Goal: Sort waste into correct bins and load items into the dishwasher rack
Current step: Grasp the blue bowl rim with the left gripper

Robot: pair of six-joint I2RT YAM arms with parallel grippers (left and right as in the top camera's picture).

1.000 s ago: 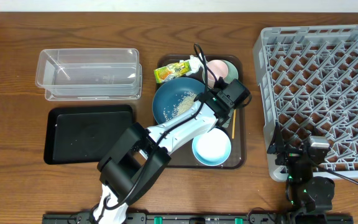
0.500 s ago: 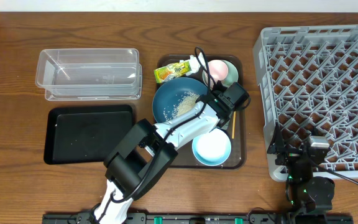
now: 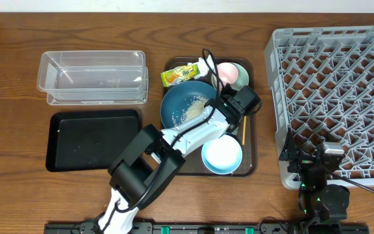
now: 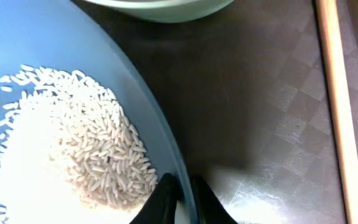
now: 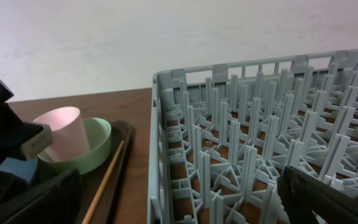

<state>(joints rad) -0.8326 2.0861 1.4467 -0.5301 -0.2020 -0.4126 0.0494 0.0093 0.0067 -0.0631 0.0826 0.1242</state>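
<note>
My left gripper (image 3: 230, 109) is shut on the right rim of the dark blue plate (image 3: 174, 112), which holds a heap of white rice (image 3: 191, 108). In the left wrist view the fingers (image 4: 180, 200) pinch the plate's edge (image 4: 42, 50) beside the rice (image 4: 73, 143). The yellow-green wrapper (image 3: 182, 73) and white tissue (image 3: 206, 65) lie behind the plate. The pink cup (image 3: 226, 70) sits in the mint green bowl (image 3: 241, 78). The light blue bowl (image 3: 222, 156) and chopstick (image 3: 243, 131) are on the tray's right. My right gripper (image 5: 179, 199) is open and empty over the grey rack's (image 3: 336, 97) front left corner.
The dishes stand on a dark brown serving tray (image 3: 249, 168). The clear tub (image 3: 93, 77) is at the back left, with the black tray (image 3: 93, 140) in front of it. The right wrist view shows the cup (image 5: 61, 134), green bowl (image 5: 92, 155) and chopstick (image 5: 107, 177) left of the rack (image 5: 260, 143).
The left arm's elbow has shifted slightly right; its gripper stays at the plate's rim. The right arm has not moved.
</note>
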